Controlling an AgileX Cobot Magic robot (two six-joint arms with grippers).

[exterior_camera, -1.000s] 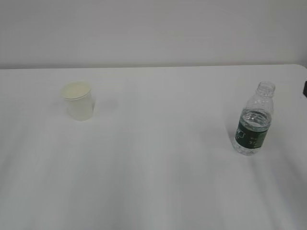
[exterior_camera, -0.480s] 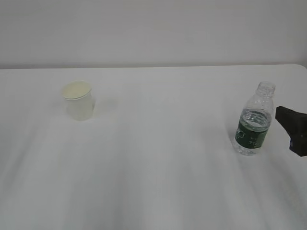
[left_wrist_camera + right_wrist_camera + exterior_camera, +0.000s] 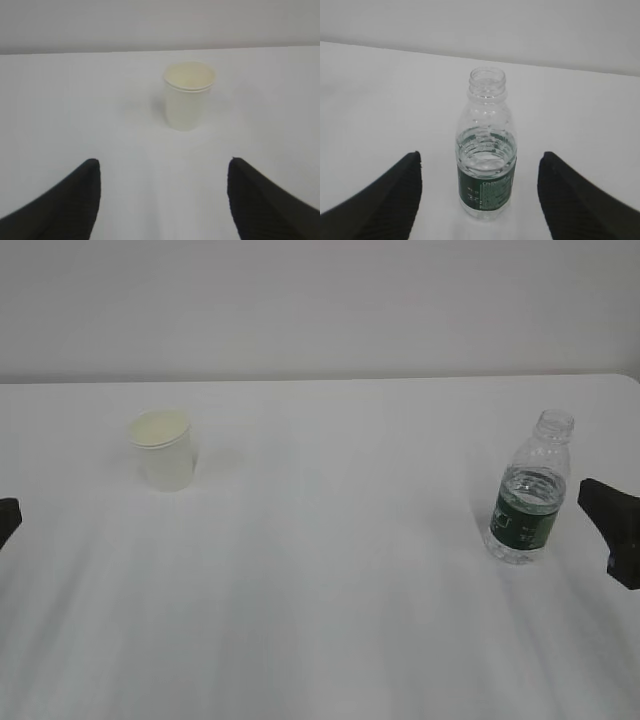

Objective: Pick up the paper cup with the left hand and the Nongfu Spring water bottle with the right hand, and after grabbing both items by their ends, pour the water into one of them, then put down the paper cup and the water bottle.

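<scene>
Paper cup (image 3: 188, 95) and uncapped water bottle (image 3: 486, 160) framed by wide-open, empty left gripper (image 3: 162, 200) and right gripper (image 3: 480, 200); either could be toppled by a misaligned approach.

1. The only print anywhere is on the dark green label band (image 3: 485, 187) of the Nongfu Spring water bottle (image 3: 486, 150): a few rows of small white marks, too blurred in the right wrist view to make out a single word.
2. In the exterior view that same label (image 3: 524, 520) shows pale specks, nothing legible.
3. The paper cup (image 3: 188, 95) carries no visible lettering.
</scene>
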